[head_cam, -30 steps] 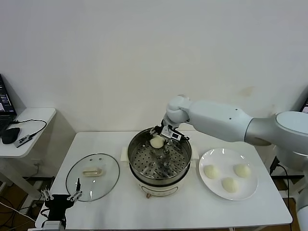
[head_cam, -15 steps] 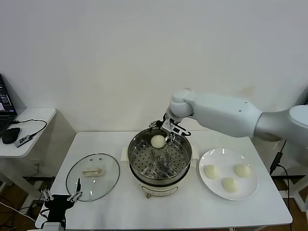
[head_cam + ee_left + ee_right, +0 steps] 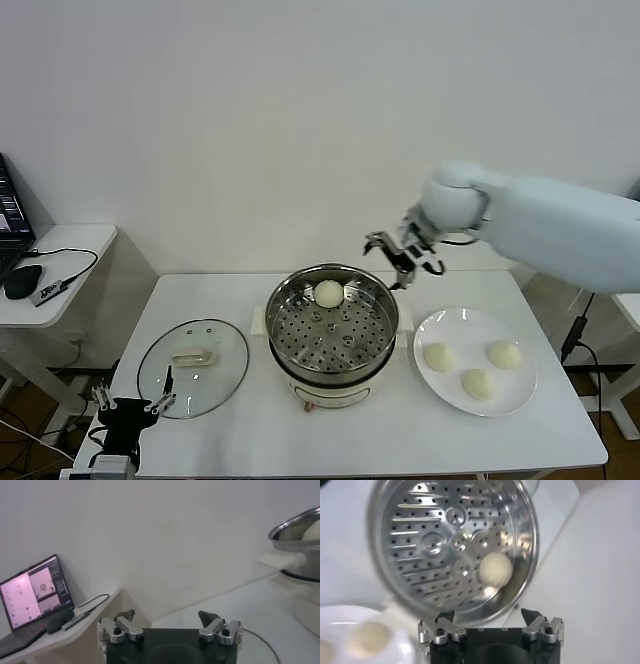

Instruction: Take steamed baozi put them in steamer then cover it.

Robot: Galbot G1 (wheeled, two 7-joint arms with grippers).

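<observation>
On the white surface [image 3: 330, 440] stood the round shiny stainless-steel steamer [image 3: 332, 332], one smooth cream-white bun [image 3: 328, 293] at its tray's far edge. Three buns [image 3: 478, 383] lay on the flat white plate [image 3: 432, 382]. The clear glass lid [image 3: 193, 366] lay left. The right gripper [image 3: 398, 258] hovered above the steamer's far-right rim, jaws released, empty. The left gripper [image 3: 130, 407] idled low, jaws released.

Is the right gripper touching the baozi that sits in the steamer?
Apart. In the head view the open right gripper hangs above and beyond the steamer rim, with clear wall between it and the baozi lying on the perforated tray.
</observation>
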